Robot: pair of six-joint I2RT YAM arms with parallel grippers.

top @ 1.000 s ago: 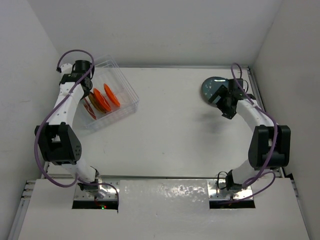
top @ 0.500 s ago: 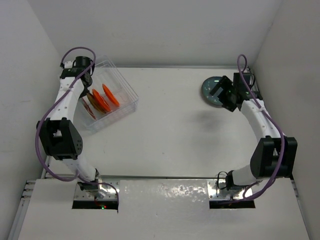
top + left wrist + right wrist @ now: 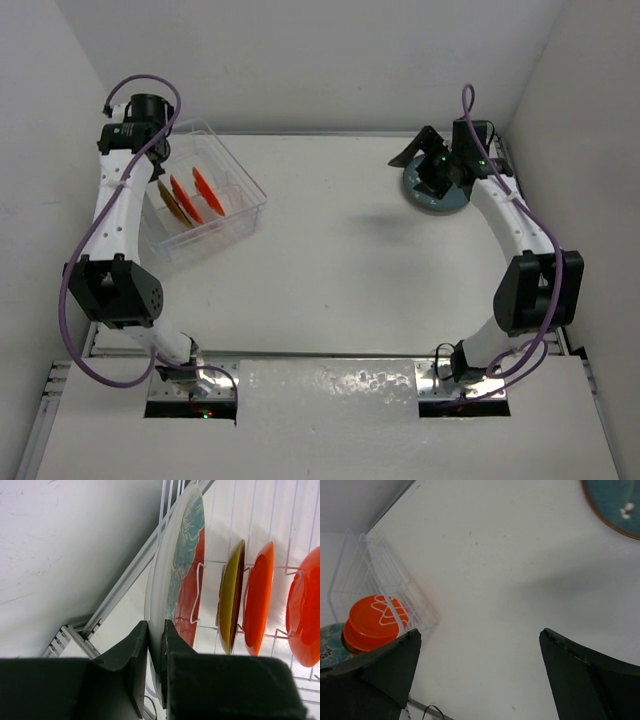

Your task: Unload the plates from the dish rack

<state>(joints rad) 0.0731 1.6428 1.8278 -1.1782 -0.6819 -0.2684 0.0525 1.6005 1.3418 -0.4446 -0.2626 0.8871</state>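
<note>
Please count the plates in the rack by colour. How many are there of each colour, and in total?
Orange plates: 2
Yellow-gold plate: 1
Teal-and-red plate: 1
Total in the rack: 4

Two white arms [image 3: 110, 215] with black joints, black jaws and looping purple cables [image 3: 140, 79].

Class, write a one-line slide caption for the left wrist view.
Left end effector grips the teal-and-red plate in the dish rack.
</note>
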